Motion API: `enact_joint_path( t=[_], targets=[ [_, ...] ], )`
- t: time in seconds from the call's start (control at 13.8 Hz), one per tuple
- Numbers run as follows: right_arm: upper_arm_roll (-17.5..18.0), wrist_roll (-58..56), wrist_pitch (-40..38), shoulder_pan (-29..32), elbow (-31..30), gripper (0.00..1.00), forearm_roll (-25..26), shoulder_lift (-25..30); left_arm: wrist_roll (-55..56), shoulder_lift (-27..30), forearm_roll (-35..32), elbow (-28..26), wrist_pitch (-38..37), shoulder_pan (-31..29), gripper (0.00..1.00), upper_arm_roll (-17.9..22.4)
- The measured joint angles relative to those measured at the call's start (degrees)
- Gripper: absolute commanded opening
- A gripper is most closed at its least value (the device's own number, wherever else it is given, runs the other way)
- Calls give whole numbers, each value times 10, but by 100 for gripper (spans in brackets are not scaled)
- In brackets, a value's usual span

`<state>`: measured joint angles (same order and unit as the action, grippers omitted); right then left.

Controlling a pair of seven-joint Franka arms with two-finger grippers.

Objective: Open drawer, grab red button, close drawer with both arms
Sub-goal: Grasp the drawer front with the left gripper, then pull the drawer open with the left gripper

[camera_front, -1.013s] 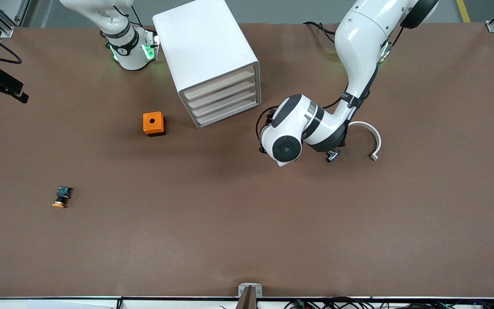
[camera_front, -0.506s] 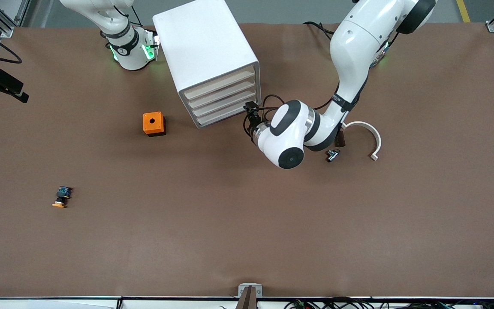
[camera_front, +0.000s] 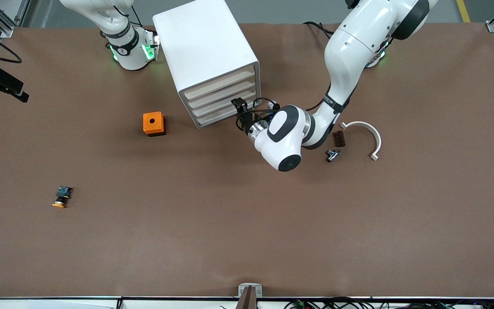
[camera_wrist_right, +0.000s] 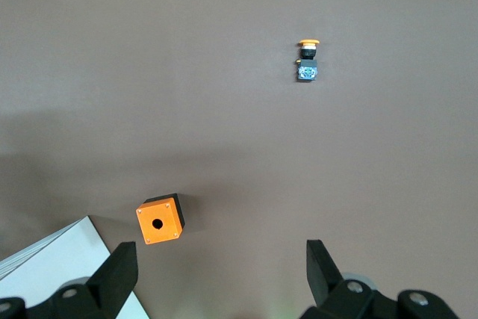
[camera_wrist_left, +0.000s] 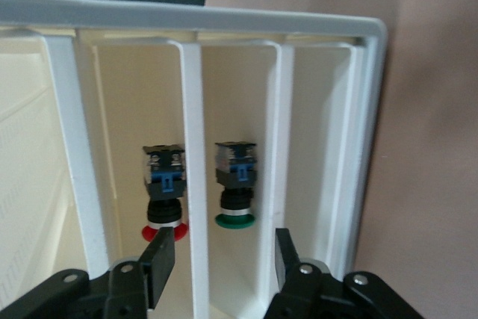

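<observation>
Brown matting covers the whole worktop (camera_front: 247, 223), and a tall white cabinet with four open cream compartments is set near the edge where the arms are based, close to the right arm's base. In the front view no drawer is seen pulled out, so the opening step is judged not yet done, with the grab and the closing left as well. The left gripper (camera_front: 239, 108) is held right at the lowest compartments, and its black fingers (camera_wrist_left: 158, 263) are seen spread apart with nothing between them. Through the left wrist view, the small push button with a red mushroom cap, black body and blue rear end (camera_wrist_left: 164, 193) is seen lying inside a cream compartment of the cabinet, with a green-capped push button of the same build (camera_wrist_left: 235, 184) in the compartment beside it, a white divider between them. Which drawer holds them cannot be told. The right gripper (camera_wrist_right: 220, 270) is kept high over the table well away from the cabinet, waiting, its fingers wide and empty. An orange box with a round hole (camera_front: 154, 123) stands beside the cabinet, and an orange-capped push button (camera_front: 61, 197) lies well apart toward the right arm's end. Toward the left arm's end, a white curved plastic strip (camera_front: 369, 135), a small dark brown block (camera_front: 338, 138) and a small metal fitting (camera_front: 332, 155) are left on the matting.
</observation>
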<state>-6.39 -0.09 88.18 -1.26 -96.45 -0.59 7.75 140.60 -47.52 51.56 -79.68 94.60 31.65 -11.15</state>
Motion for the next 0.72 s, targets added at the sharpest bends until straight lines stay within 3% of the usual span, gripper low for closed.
enact_joint_path(
  t=[0.14,0.36,0.51,0.72],
  targets=[
    [0,0,0,0,0,100,0,-10,0,-4,19,0,-4,13,57,0],
    [0,0,3,0,4,100,0,-29,0,-13,28,0,-4,32,44,0],
    [0,0,4,0,8,100,1,-48,0,-21,30,-1,-4,41,4,0],
    [-1,0,6,1,11,100,3,-80,0,-28,37,1,-9,48,0,0]
  ],
)
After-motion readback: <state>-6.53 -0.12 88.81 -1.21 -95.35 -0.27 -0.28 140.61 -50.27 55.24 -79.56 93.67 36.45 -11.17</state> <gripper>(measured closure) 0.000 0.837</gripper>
